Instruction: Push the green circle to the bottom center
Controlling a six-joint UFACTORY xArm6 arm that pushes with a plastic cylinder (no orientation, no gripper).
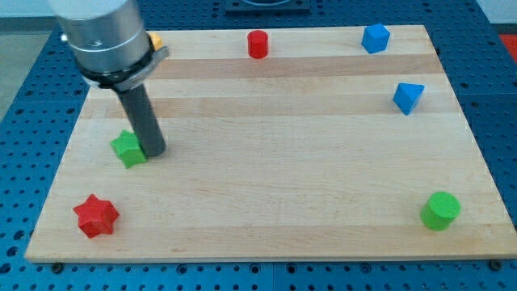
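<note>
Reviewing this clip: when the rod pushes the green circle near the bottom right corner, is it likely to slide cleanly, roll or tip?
The green circle stands on a flat end and looks squat, so it will probably slide rather than tip or roll. Its round side may let it slip off my tip if contact is off-centre. My tip is far away now, beside the green star at the view's left.

My tip (155, 150) touches green star (128, 149) (left side).

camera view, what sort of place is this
Probably a robotics lab bench: a wooden board on a blue perforated table, small blocks like the green circle, and my tip beside a green block.
</note>
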